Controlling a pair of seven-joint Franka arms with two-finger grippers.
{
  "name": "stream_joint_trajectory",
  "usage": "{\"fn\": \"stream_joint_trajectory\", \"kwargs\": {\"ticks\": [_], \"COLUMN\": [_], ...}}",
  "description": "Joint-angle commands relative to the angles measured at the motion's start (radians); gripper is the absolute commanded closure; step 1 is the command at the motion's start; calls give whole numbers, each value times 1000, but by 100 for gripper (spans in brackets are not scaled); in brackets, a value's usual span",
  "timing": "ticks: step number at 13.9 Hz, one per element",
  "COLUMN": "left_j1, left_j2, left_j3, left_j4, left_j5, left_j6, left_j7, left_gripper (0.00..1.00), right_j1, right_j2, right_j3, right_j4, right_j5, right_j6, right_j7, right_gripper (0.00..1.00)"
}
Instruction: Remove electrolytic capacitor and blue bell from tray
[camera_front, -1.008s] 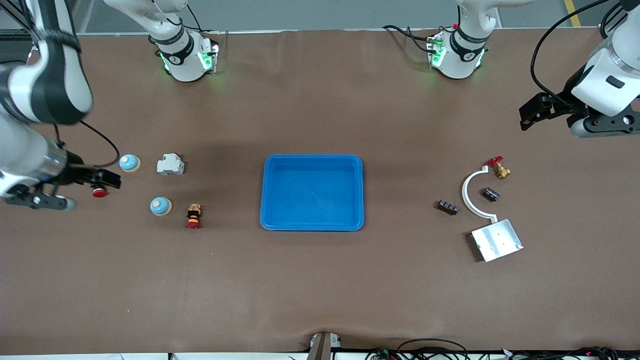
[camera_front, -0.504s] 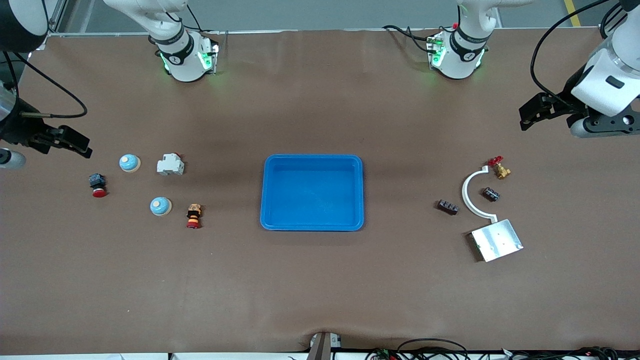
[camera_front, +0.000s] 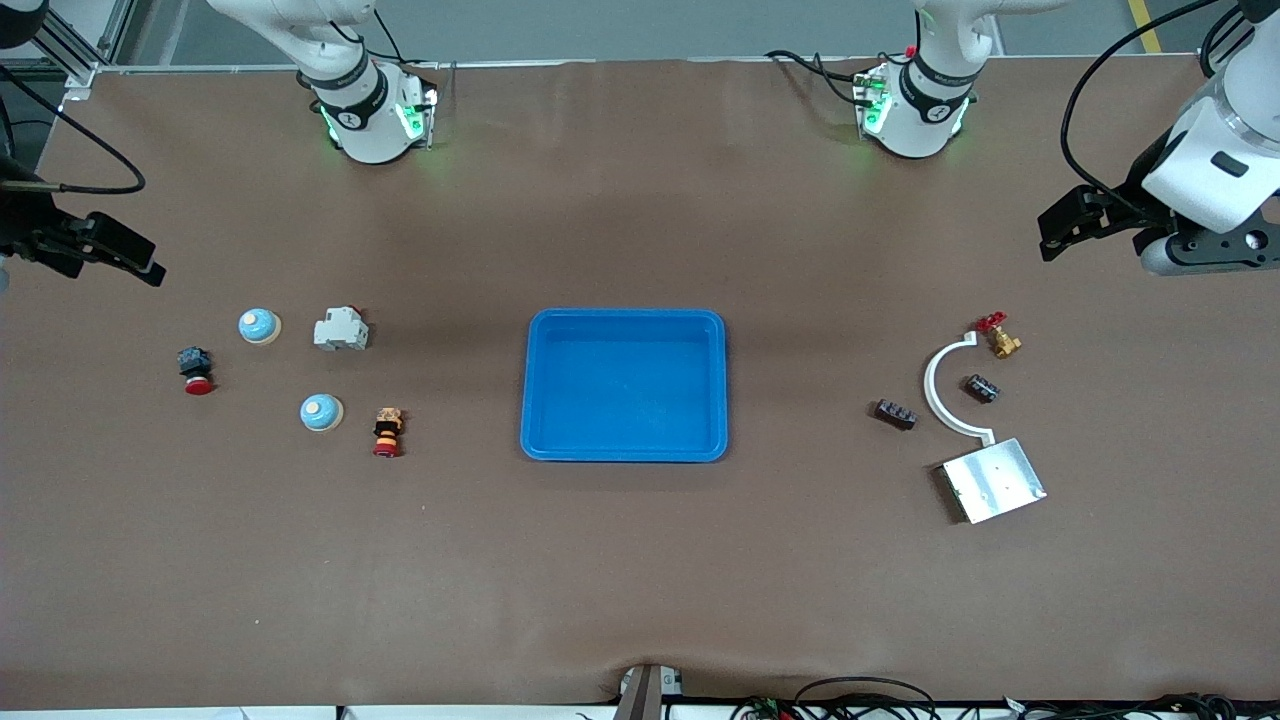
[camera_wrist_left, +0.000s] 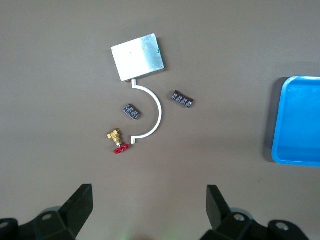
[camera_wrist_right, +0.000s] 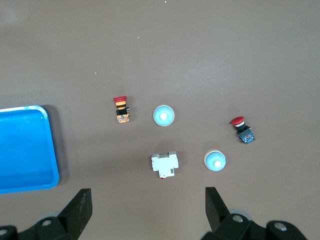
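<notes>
**Tray already bare, both jaws released**

Left gripper and right gripper hang with jaws spread, empty, each over its own end of the surface. The blue tray holds nothing; blue bells lie at its nine o'clock. Two capacitors lie right of the tray. Risk: regrasping an already removed part.

The brown table bore the blue tray centrally, two blue bells at nine o'clock, a silver plate at three o'clock.
</notes>
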Motion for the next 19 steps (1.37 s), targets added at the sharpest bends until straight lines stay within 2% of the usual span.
{"fn": "stream_joint_trajectory", "kwargs": {"ticks": [1, 19], "left_j1": [0, 10], "left_j2": [-8, -1], "left_j3": [-5, 9], "left_j4": [3, 54], "left_j5": [-9, -9], "left_j6": [-11, -14], "left_j7": [-12, 5], "left_gripper": [0, 0], "right_j1": [-16, -23], "right_j2": [-20, -27], "right_j3": [4, 1], "right_j4": [-5, -4], "right_j5": [2, -67], "right_j6": [-24, -11], "right_j7": [-41, -75], "right_gripper": [0, 0]}}
